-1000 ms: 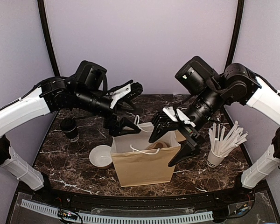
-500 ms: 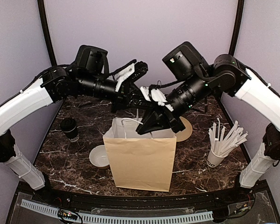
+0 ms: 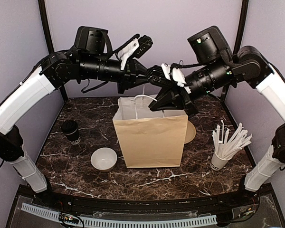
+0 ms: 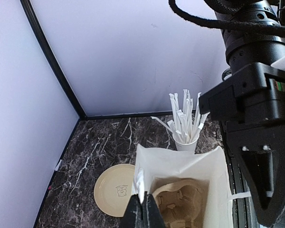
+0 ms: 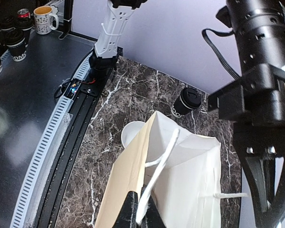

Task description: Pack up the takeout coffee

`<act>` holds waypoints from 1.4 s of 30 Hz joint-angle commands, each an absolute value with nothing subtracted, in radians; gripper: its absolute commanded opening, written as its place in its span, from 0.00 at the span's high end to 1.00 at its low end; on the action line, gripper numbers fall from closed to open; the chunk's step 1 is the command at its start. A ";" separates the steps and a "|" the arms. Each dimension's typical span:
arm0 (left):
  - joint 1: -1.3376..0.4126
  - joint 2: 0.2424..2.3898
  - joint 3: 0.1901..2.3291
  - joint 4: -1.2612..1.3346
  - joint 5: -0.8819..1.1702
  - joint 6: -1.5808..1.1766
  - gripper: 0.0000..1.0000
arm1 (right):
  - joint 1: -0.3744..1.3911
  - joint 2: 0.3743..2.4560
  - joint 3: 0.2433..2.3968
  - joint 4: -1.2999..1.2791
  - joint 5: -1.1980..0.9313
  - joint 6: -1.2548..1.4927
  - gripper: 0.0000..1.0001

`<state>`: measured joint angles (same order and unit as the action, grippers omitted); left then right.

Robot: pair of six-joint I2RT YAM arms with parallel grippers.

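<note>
Two arms extend roughly level from either side and meet above the paper bag (image 3: 152,137), their tips over its open mouth. Your left gripper (image 4: 143,210) is pinched tight on a white handle (image 4: 138,183) of the bag. Your right gripper (image 5: 138,209) is pinched on the second handle (image 5: 157,164). The takeout coffee (image 3: 71,132) stands upright and lidded on the table, left of the bag and well apart from it.
</note>
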<state>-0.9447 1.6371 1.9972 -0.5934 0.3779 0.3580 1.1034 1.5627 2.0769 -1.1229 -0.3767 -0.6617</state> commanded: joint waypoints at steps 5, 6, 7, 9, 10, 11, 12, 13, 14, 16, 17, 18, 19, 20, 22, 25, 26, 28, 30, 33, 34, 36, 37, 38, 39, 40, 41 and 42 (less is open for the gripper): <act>-0.943 1.679 2.099 -0.640 0.313 0.381 1.00 | 1.074 1.519 2.044 -1.085 -0.342 -0.698 1.00; -0.943 1.685 2.100 -0.643 0.309 0.382 1.00 | 1.074 1.517 2.035 -1.083 -0.340 -0.699 1.00; -0.943 1.687 2.102 -0.646 0.300 0.388 1.00 | 1.072 1.517 2.027 -1.080 -0.339 -0.699 1.00; -0.943 1.695 2.102 -0.650 0.288 0.396 1.00 | 1.072 1.517 2.014 -1.076 -0.337 -0.702 1.00; -0.943 1.697 2.102 -0.651 0.283 0.399 1.00 | 1.072 1.517 2.010 -1.075 -0.337 -0.703 1.00; -0.943 1.700 2.101 -0.651 0.280 0.400 1.00 | 1.071 1.517 2.002 -1.074 -0.339 -0.703 1.00; -0.943 1.701 2.099 -0.654 0.274 0.398 1.00 | 1.071 1.516 1.995 -1.074 -0.338 -0.704 1.00; -0.942 1.704 2.097 -0.655 0.271 0.396 1.00 | 1.069 1.514 1.983 -1.072 -0.339 -0.705 1.00; -0.942 1.703 2.088 -0.656 0.263 0.392 1.00 | 1.068 1.509 1.967 -1.068 -0.339 -0.706 1.00; -0.942 1.702 2.063 -0.654 0.255 0.385 1.00 | 1.065 1.500 1.927 -1.056 -0.343 -0.705 1.00; -0.942 1.699 2.053 -0.655 0.249 0.383 0.82 | 1.064 1.497 1.911 -1.052 -0.346 -0.705 0.92; -0.942 1.698 2.033 -0.656 0.222 0.371 0.67 | 1.064 1.497 1.898 -1.056 -0.345 -0.706 0.78; -0.942 1.694 2.027 -0.659 0.207 0.367 0.39 | 1.065 1.497 1.896 -1.076 -0.349 -0.710 0.60; -0.942 1.691 2.024 -0.679 0.196 0.364 0.29 | 1.062 1.492 1.896 -1.089 -0.354 -0.712 0.45; -0.943 1.667 2.016 -0.714 0.207 0.362 0.05 | 1.058 1.477 1.906 -1.112 -0.376 -0.720 0.31; -0.942 1.555 1.901 -0.687 0.236 0.368 0.01 | 1.044 1.470 1.947 -1.161 -0.417 -0.732 0.23; -0.942 1.494 1.867 -0.639 0.242 0.370 0.01 | 1.041 1.468 1.955 -1.168 -0.423 -0.734 0.23; -0.943 1.418 1.777 -0.566 0.241 0.378 0.01 | 1.033 1.464 1.955 -1.174 -0.431 -0.734 0.23; -0.942 1.364 1.728 -0.532 0.226 0.383 0.01 | 1.027 1.458 1.941 -1.170 -0.437 -0.730 0.23; -0.941 1.326 1.694 -0.545 0.208 0.388 0.01 | 1.019 1.443 1.887 -1.122 -0.414 -0.703 0.24; -0.938 1.318 1.688 -0.553 0.204 0.387 0.01 | 1.010 1.439 1.868 -1.108 -0.405 -0.695 0.24; -0.933 1.318 1.676 -0.584 0.184 0.377 0.01 | 0.996 1.437 1.838 -1.048 -0.364 -0.654 0.27; -0.930 1.319 1.664 -0.607 0.181 0.366 0.01 | 0.989 1.442 1.829 -1.018 -0.333 -0.628 0.28; -0.926 1.320 1.655 -0.614 0.182 0.363 0.02 | 0.979 1.450 1.824 -0.996 -0.308 -0.607 0.30; -0.926 1.318 1.632 -0.621 0.179 0.350 0.02 | 0.973 1.462 1.824 -0.985 -0.293 -0.594 0.31; -0.924 1.314 1.618 -0.622 0.174 0.341 0.02 | 0.967 1.477 1.825 -0.974 -0.284 -0.583 0.32; -0.924 1.312 1.594 -0.626 0.158 0.325 0.03 | 0.965 1.490 1.824 -0.966 -0.275 -0.576 0.32; -0.924 1.308 1.573 -0.628 0.149 0.320 0.03 | 0.964 1.505 1.823 -0.962 -0.273 -0.568 0.32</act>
<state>-0.9321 1.2888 1.6543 -0.5838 0.1921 0.3595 0.9798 1.4635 1.8339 -1.0637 -0.3344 -0.6399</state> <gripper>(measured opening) 0.975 0.684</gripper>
